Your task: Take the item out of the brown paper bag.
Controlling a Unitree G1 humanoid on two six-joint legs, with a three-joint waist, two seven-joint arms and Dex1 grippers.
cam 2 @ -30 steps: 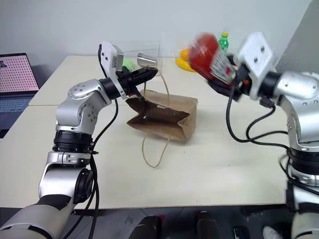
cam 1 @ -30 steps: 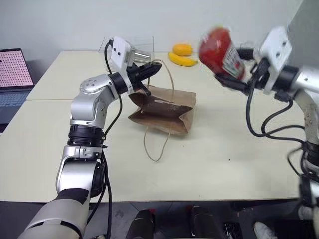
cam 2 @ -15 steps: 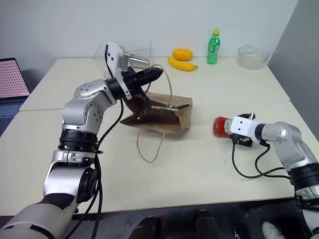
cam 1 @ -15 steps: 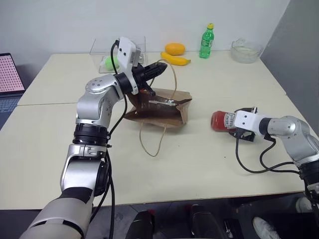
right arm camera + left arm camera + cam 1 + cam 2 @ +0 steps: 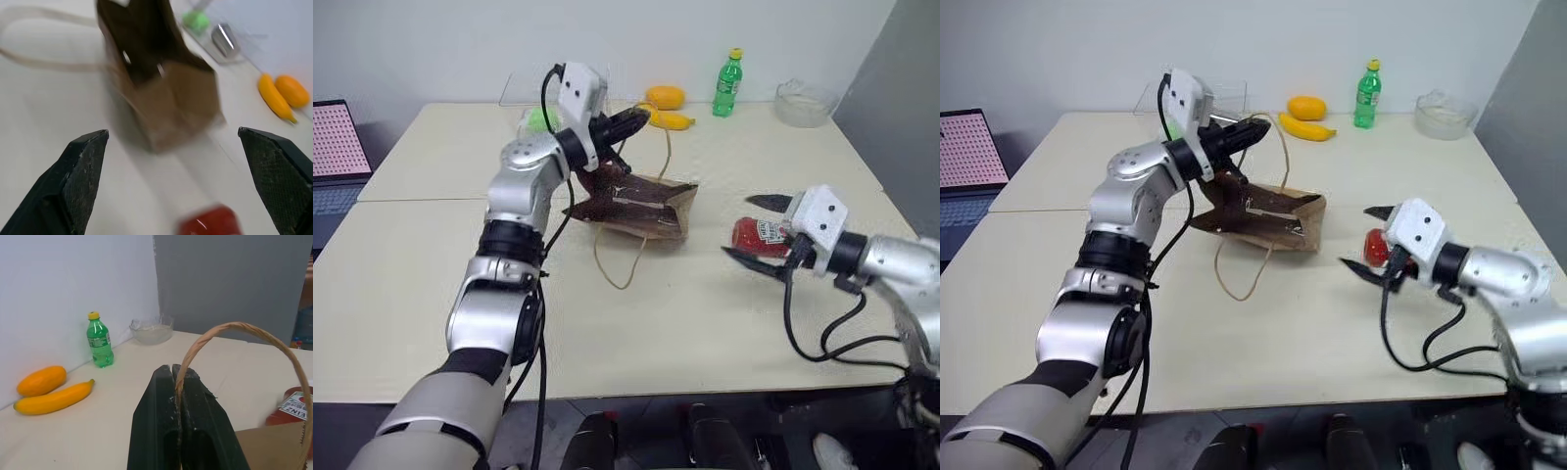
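Pale tabletop (image 5: 636, 333) is stretching out under both arms, with a white wall behind it. Near the middle, the bag (image 5: 641, 208) is lying on its side, one handle loop (image 5: 625, 264) trailing on the table toward the near edge. The left gripper (image 5: 641, 117) is reaching over the bag, its fingers (image 5: 195, 426) pressing together on the other handle (image 5: 244, 330), which is arching up from the bag. To the right of the bag, the item (image 5: 759, 235), a red bottle with a white label, is lying on the table. The right gripper (image 5: 756, 227) is moving quickly well above it with its fingers (image 5: 83, 171) spreading wide, gripping nothing. Along the far edge are sitting a banana (image 5: 674, 121), an orange fruit (image 5: 665, 96), a green bottle (image 5: 728, 83) and a glass bowl (image 5: 800, 102). At far left a laptop (image 5: 335, 147) is standing open.
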